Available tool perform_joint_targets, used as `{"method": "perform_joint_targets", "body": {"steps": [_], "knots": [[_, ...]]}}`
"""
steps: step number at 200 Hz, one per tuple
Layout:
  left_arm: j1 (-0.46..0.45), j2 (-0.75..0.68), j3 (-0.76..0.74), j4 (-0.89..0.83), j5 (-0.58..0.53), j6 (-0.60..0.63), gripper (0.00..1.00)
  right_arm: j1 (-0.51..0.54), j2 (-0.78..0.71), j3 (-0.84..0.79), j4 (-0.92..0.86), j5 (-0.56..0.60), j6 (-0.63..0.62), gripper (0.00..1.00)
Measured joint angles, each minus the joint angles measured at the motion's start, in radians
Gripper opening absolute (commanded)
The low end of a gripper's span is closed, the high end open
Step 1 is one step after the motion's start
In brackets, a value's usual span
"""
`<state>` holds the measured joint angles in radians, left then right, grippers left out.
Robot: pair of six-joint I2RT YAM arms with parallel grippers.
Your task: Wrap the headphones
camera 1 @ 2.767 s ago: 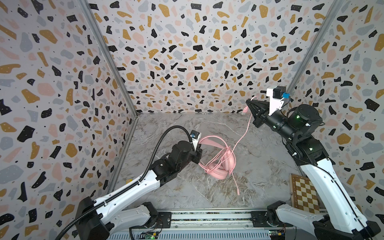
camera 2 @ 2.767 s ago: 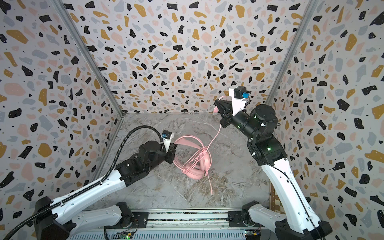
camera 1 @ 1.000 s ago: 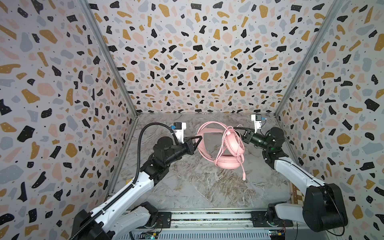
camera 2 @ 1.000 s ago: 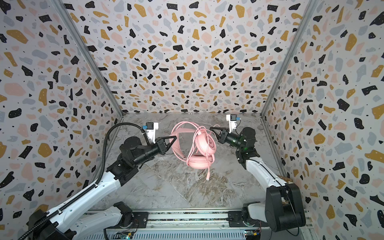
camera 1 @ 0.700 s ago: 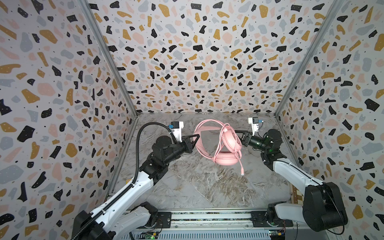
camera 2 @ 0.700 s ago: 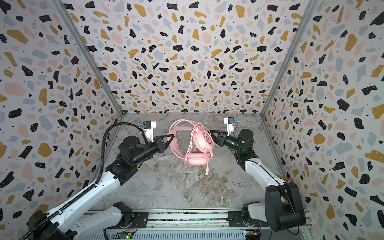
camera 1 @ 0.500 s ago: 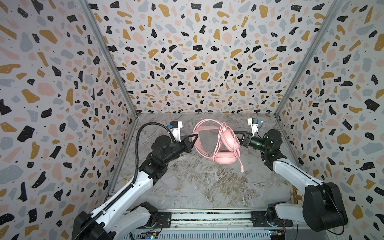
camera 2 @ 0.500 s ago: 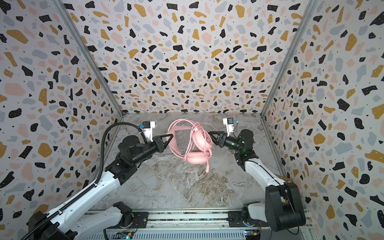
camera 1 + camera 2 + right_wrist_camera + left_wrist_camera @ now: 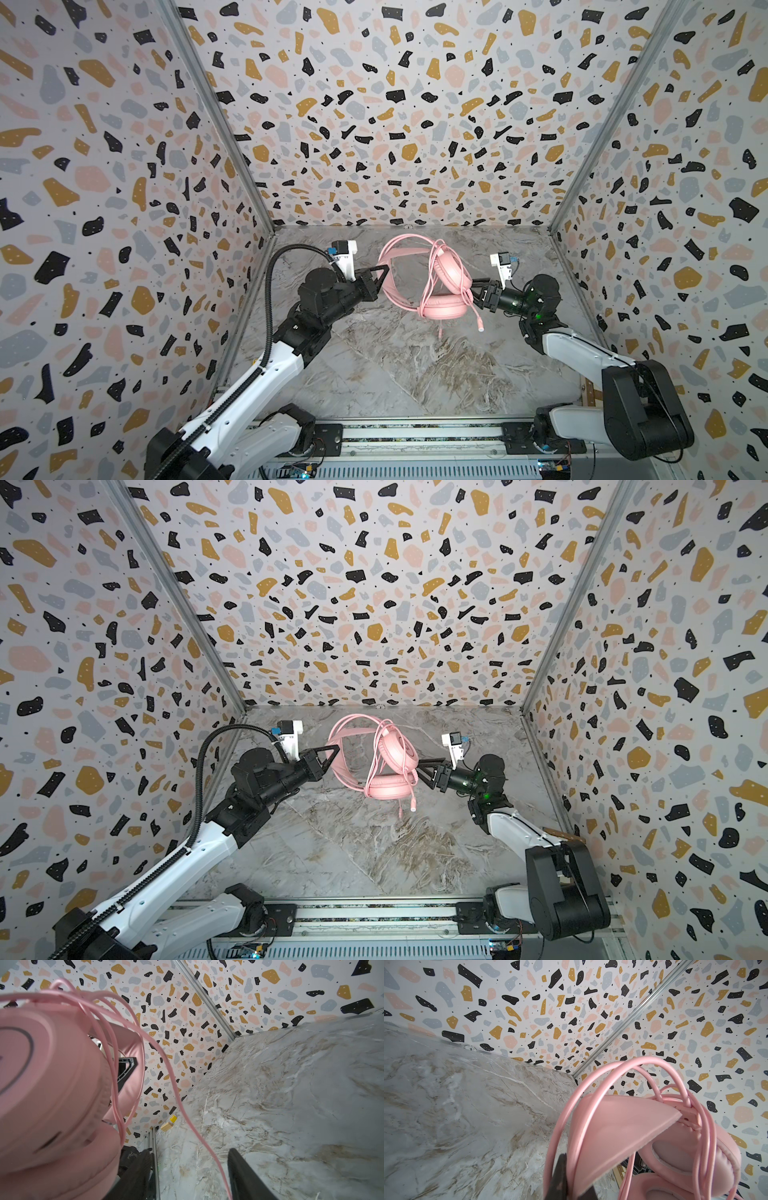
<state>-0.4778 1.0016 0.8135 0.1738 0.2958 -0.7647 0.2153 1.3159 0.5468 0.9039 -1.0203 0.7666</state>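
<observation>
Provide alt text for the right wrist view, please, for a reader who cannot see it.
Pink headphones fill much of the frame close to the camera, their thin cable looped over an earcup and one strand running loose between the open fingers of the right claw. Beyond lie a grey marbled table and terrazzo-patterned walls.

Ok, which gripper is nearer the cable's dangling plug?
Right. The right gripper, jaws apart, sits close beside the hanging plug; the left gripper is clamped on the headband, on the far side of the headphones.
</observation>
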Motion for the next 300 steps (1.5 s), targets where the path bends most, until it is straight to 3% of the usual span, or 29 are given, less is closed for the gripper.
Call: {"method": "perform_joint_targets", "body": {"steps": [57,118,148,182,244,300], "knots": [[0.0,0.01,0.079,-0.026,0.035,-0.016,0.0,0.049,0.094,-0.006,-0.004,0.057,-0.168,0.69],[0.0,0.037,0.136,-0.051,0.066,-0.021,0.0,0.059,0.114,0.045,-0.1,0.238,-0.357,0.7],[0.0,0.047,0.136,-0.063,0.067,-0.025,0.0,0.141,0.144,0.079,-0.098,0.247,-0.392,0.7],[0.0,0.049,0.137,-0.086,0.066,-0.025,0.0,0.197,0.145,0.035,-0.026,0.203,-0.365,0.7],[0.0,0.043,0.169,-0.108,0.066,-0.025,0.0,0.121,0.143,-0.024,0.076,0.145,-0.254,0.7],[0.0,0.032,0.169,-0.108,0.066,-0.026,0.0,0.102,0.145,-0.02,0.092,0.136,-0.243,0.7]]}}
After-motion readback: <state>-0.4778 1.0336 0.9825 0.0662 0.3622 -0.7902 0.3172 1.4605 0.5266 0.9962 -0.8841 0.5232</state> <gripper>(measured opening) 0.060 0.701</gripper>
